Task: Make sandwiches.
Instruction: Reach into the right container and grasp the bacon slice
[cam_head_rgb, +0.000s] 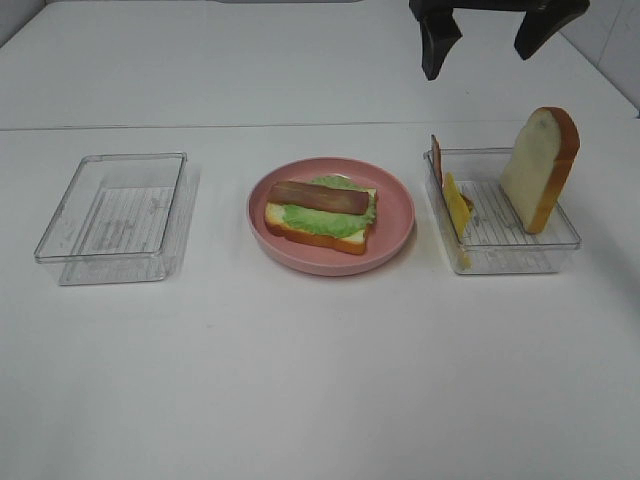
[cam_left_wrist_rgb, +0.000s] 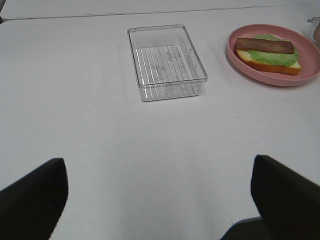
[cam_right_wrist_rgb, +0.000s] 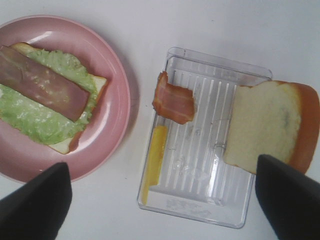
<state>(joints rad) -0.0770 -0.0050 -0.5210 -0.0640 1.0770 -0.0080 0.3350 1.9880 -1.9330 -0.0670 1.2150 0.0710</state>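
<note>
Two grippers stand spread wide, each with nothing between its jaws. The left gripper (cam_left_wrist_rgb: 160, 200) hovers over the table (cam_left_wrist_rgb: 100, 130), short of the left tray (cam_left_wrist_rgb: 172, 91). The right gripper (cam_head_rgb: 490, 35) hangs well above the table on the right tray's (cam_head_rgb: 510, 258) side, touching nothing.

The sandwich (cam_head_rgb: 322, 212) lies open-faced in the middle of the plate (cam_head_rgb: 398, 215), between the two trays. It has one slice of white bread at the bottom, lettuce (cam_head_rgb: 330, 222) spread over it, and a reddish-brown strip (cam_head_rgb: 318, 196) laid flat along the top. The lettuce overhangs the bread's edges a little.

In the right tray a bread slice (cam_head_rgb: 540, 170) stands on edge, leaning against the wall farther from the plate. Cheese (cam_head_rgb: 456, 205) leans against the wall nearer the plate. Bacon (cam_head_rgb: 436, 158) stands at that wall's far corner, just behind the cheese.

Both trays are clear plastic with ribbed floors. Plate and trays sit apart from one another in a row across the table.
</note>
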